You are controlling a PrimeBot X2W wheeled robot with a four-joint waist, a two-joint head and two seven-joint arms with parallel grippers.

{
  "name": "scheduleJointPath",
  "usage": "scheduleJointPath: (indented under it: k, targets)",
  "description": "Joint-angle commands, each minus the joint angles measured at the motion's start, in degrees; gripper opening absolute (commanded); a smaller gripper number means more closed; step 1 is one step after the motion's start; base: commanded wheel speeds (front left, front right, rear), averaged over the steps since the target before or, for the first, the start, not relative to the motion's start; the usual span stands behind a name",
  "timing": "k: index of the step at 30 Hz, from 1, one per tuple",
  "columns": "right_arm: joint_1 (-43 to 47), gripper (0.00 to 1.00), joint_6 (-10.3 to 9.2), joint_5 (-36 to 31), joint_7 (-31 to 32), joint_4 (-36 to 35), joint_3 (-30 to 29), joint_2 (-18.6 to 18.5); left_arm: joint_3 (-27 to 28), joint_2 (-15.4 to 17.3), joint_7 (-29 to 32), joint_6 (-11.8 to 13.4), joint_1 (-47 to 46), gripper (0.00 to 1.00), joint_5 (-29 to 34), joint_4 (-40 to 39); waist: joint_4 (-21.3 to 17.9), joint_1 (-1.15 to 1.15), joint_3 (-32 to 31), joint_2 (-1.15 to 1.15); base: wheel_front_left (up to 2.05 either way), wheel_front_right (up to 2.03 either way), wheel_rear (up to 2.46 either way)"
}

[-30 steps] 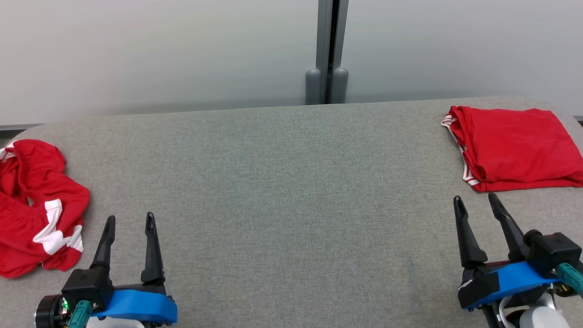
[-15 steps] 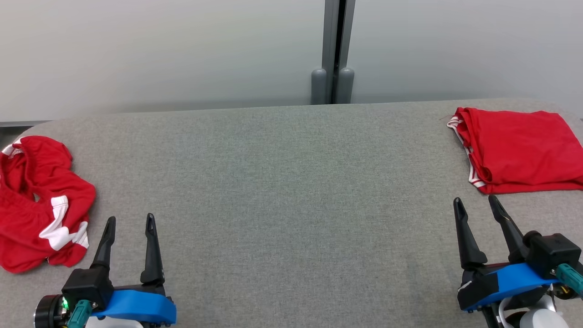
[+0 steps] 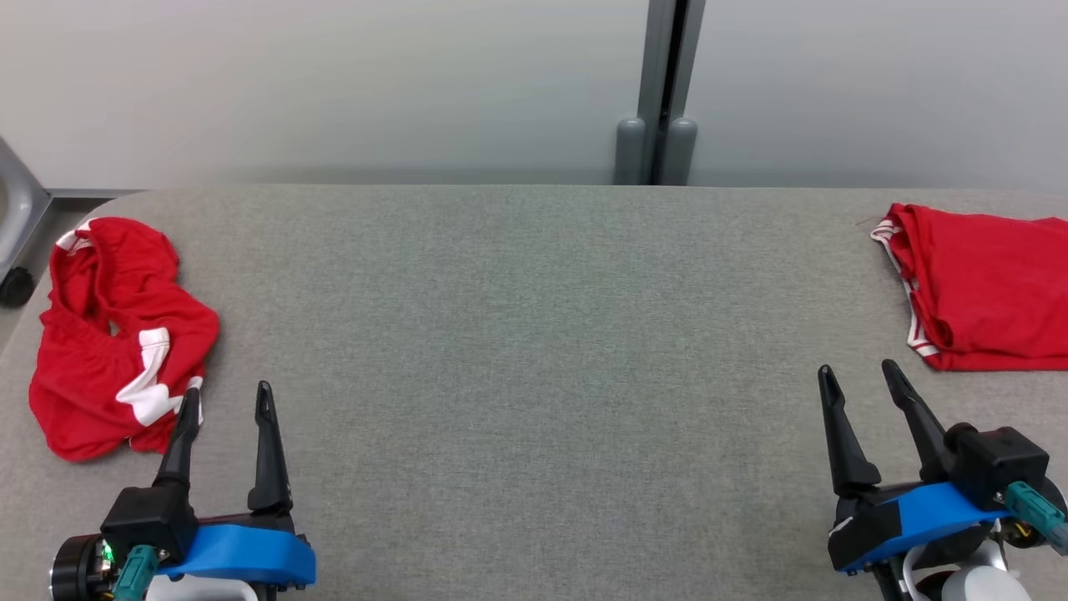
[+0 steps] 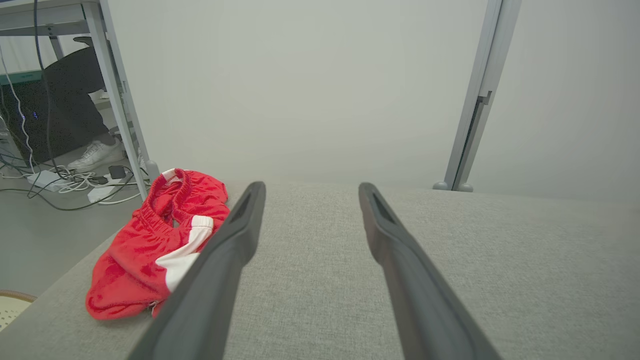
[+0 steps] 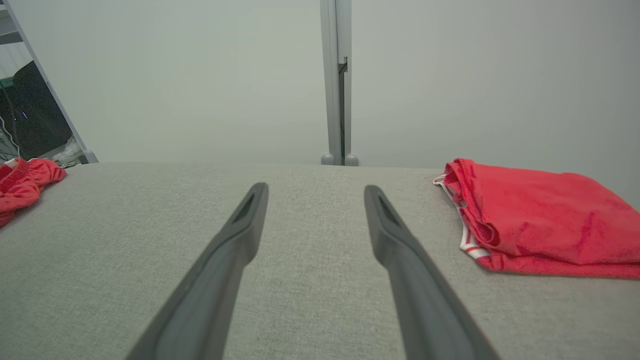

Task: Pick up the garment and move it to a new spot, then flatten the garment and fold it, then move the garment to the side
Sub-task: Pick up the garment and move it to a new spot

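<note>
A crumpled red garment point(image 3: 117, 338) with white stripes lies bunched at the table's left end; the left wrist view has this garment point(image 4: 150, 250) just left of my fingers, and the right wrist view catches its edge point(image 5: 22, 185) at far left. My left gripper point(image 3: 227, 399) stands open just right of it, nothing between its fingers. My right gripper point(image 3: 859, 376) is open too, low at the right. A folded red garment point(image 3: 984, 284) rests flat at the right end, beyond the right gripper, and this folded garment point(image 5: 540, 220) lies right of the fingers in the right wrist view.
The grey fabric-covered table point(image 3: 534, 334) stretches wide between the two garments. A grey post point(image 3: 663, 92) stands against the pale wall behind. Left of the table are a metal frame leg point(image 4: 120, 100), cables point(image 4: 65, 182) on the floor and a person's shoe point(image 4: 95, 152).
The whole head view has shifted right, so the camera has turned left; more of the table's left end shows. Both grippers stay open and the garments lie where they were.
</note>
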Motion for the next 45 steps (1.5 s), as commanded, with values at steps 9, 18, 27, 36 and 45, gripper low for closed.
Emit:
scheduleJointPath:
  k: [9, 18, 27, 36, 45]
  targets:
    - [-1.02, 1.00, 0.01, -0.52, -0.11, 0.29, 0.44, 0.40, 0.72, 0.62, -0.25, 0.54, -1.19, 1.00, -0.81, 0.20, 5.65, 0.00, 1.57, 0.00, 0.00, 0.00, 0.00]
    - [-1.29, 1.00, 0.01, -0.65, 0.47, 0.76, 1.04, 0.42, 1.52, 0.81, -0.61, 1.31, -0.49, 1.00, -1.37, 0.27, 11.38, 0.00, 1.63, 0.00, 0.00, 0.00, 0.00]
    - [-1.57, 1.00, 0.01, -0.75, 0.83, 0.90, 1.86, 0.30, 2.58, 1.43, -0.85, 2.00, 0.48, 1.00, -1.95, -0.33, 16.01, 0.00, 1.93, 0.00, 0.00, 0.00, 0.00]
    - [-2.35, 1.00, 0.01, -0.40, 0.91, 1.32, 2.86, -0.28, 3.60, 2.02, -1.06, 2.64, 1.18, 1.00, -2.39, -1.01, 16.18, 0.00, 2.62, 0.00, 0.00, 0.00, 0.00]
    - [-3.65, 1.00, 0.01, -0.54, 0.97, 0.44, 3.05, -1.44, 5.82, 4.47, -0.46, 1.76, -5.35, 1.00, -3.67, 0.01, 13.68, 0.00, 5.00, 0.00, 0.00, 0.00, 0.00]
